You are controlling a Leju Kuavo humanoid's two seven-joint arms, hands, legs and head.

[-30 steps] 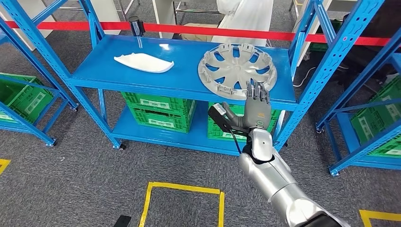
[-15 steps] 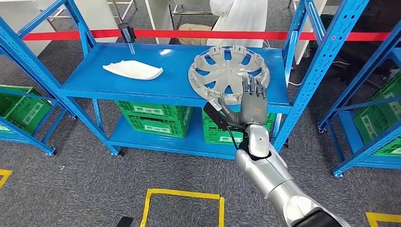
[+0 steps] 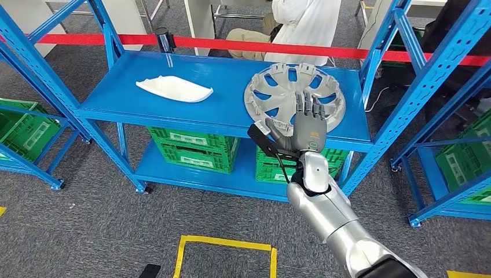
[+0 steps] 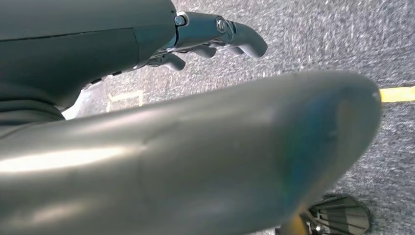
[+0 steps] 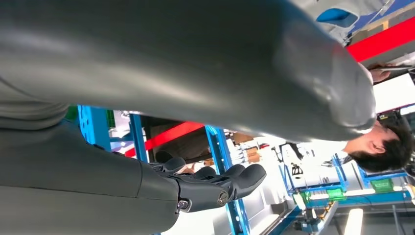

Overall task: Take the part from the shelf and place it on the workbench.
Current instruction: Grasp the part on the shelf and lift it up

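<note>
Blue metal shelf unit (image 3: 173,92): top deck carries a silver-grey plastic wheel cover (image 3: 289,87) at its right end, lying flat, & a white curved plastic trim piece (image 3: 173,89) well apart to the left. Lower deck holds green plastic crates (image 3: 191,147), contents can't tell. Right hand (image 3: 307,130) raised upright in front of the wheel cover's near rim, fingers (image 3: 306,107) straight & slightly apart, holding nothing; contact w/ rim can't tell. Left hand (image 4: 210,36) hangs over grey carpet, fingers loosely curled, empty.

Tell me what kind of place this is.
Probably a factory or warehouse parts area: blue steel shelving holds a grey wheel cover and a white moulded part, green crates sit below, with yellow floor markings and a red barrier tape.
</note>
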